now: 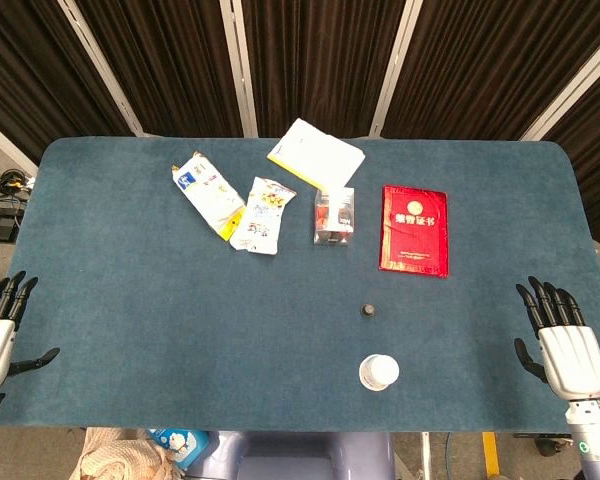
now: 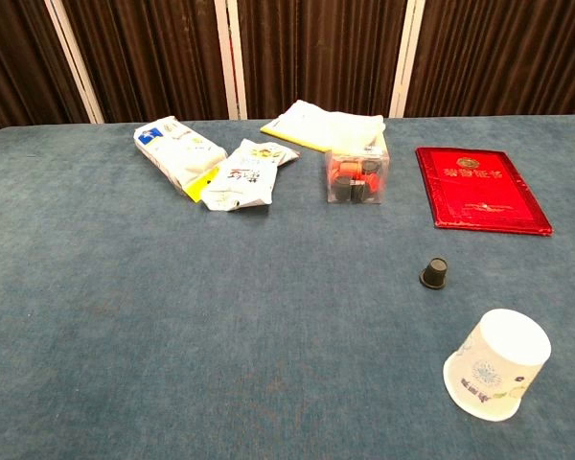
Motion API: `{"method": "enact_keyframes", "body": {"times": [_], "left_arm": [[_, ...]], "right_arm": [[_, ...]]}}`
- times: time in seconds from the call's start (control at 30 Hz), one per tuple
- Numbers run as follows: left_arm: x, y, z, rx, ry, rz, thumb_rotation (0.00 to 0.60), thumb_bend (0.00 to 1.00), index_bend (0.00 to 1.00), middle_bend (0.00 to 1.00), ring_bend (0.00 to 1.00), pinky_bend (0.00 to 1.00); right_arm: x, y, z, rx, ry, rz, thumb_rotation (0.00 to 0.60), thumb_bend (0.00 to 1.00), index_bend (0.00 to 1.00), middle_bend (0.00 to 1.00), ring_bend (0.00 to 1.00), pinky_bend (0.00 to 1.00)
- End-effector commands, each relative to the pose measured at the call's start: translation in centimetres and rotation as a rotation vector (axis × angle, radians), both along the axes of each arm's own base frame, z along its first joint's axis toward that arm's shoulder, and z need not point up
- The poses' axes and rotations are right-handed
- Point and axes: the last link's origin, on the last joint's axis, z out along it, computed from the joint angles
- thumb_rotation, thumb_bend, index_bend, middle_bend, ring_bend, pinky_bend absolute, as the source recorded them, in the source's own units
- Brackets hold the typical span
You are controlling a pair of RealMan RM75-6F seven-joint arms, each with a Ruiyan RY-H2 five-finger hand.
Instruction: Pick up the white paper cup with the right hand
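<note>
The white paper cup (image 1: 379, 372) stands upside down near the table's front edge, a little right of centre; in the chest view the cup (image 2: 496, 364) shows a printed pattern near its wide lower rim. My right hand (image 1: 561, 339) hovers at the table's right edge, fingers spread and empty, well to the right of the cup. My left hand (image 1: 0, 327) is at the left edge, fingers apart, holding nothing. Neither hand appears in the chest view.
A small black cap (image 1: 367, 311) sits just behind the cup. Further back lie a red booklet (image 1: 415, 229), a clear box (image 1: 334, 216) with dark items, two snack packets (image 1: 208, 194) (image 1: 260, 214) and a white-and-yellow pad (image 1: 316, 154). The blue table (image 1: 160, 330) fills only part of both views.
</note>
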Motion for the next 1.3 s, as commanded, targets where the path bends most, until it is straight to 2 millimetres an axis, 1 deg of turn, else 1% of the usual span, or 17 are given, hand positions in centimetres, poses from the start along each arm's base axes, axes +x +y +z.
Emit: {"method": "enact_keyframes", "body": {"times": [0.03,0.33,0.4,0.5,0.57,0.7,0.83,0.93,1.03,1.1,1.17,1.3], "left_arm": [[0.0,0.0,0.0,-0.001,-0.003,-0.001,0.6,0.0,0.0,0.0,0.0,0.0],[0.1,-0.1,0.0,0.001,-0.002,-0.005,0.6,0.0,0.0,0.0,0.0,0.0],[0.0,-0.1,0.0,0.002,-0.003,-0.002,0.6,0.0,0.0,0.0,0.0,0.0],[-0.1,-0.1,0.1,0.005,-0.006,0.001,0.6,0.0,0.0,0.0,0.0,0.0],[-0.1,0.0,0.1,0.004,-0.009,0.004,0.6,0.0,0.0,0.0,0.0,0.0],[-0.2,0.0,0.1,0.0,-0.009,0.01,0.6,0.0,0.0,0.0,0.0,0.0],[-0.3,0.2,0.1,0.001,-0.009,0.014,0.6,0.0,0.0,0.0,0.0,0.0],[-0.3,0.3,0.0,-0.002,-0.002,0.012,0.6,0.0,0.0,0.0,0.0,0.0],[-0.2,0.3,-0.2,-0.007,0.005,0.011,0.6,0.0,0.0,0.0,0.0,0.0],[-0.2,0.3,-0.2,-0.009,0.007,0.011,0.6,0.0,0.0,0.0,0.0,0.0],[-0.3,0.2,-0.3,-0.009,0.006,0.015,0.6,0.0,0.0,0.0,0.0,0.0],[-0.3,0.3,-0.2,-0.006,0.004,0.016,0.6,0.0,0.0,0.0,0.0,0.0]], "right_arm": [[0.0,0.0,0.0,0.001,0.0,0.0,0.6,0.43,0.0,0.0,0.0,0.09],[0.2,0.1,0.0,0.006,-0.013,0.014,0.6,0.42,0.0,0.0,0.0,0.09],[0.5,0.0,-0.1,0.012,-0.019,0.027,0.6,0.4,0.0,0.0,0.0,0.09],[0.8,0.0,-0.3,0.035,-0.032,0.052,0.6,0.33,0.0,0.0,0.0,0.09],[1.2,-0.1,-0.6,0.071,-0.051,0.073,0.6,0.29,0.0,0.0,0.0,0.09],[2.6,-0.5,-1.1,0.182,-0.097,0.175,0.6,0.28,0.0,0.0,0.0,0.09],[4.1,-0.8,-1.7,0.283,-0.109,0.306,0.6,0.28,0.0,0.0,0.0,0.13],[5.1,-0.9,-2.5,0.339,-0.118,0.377,0.6,0.28,0.0,0.0,0.0,0.14],[5.8,-0.8,-3.7,0.447,-0.117,0.41,0.6,0.28,0.0,0.0,0.0,0.15],[6.1,-0.8,-4.2,0.491,-0.11,0.418,0.6,0.28,0.0,0.0,0.01,0.17],[6.4,-0.7,-4.7,0.523,-0.105,0.423,0.6,0.28,0.0,0.0,0.02,0.19],[6.7,-0.5,-5.8,0.565,-0.08,0.418,0.6,0.28,0.0,0.0,0.02,0.19]]}}
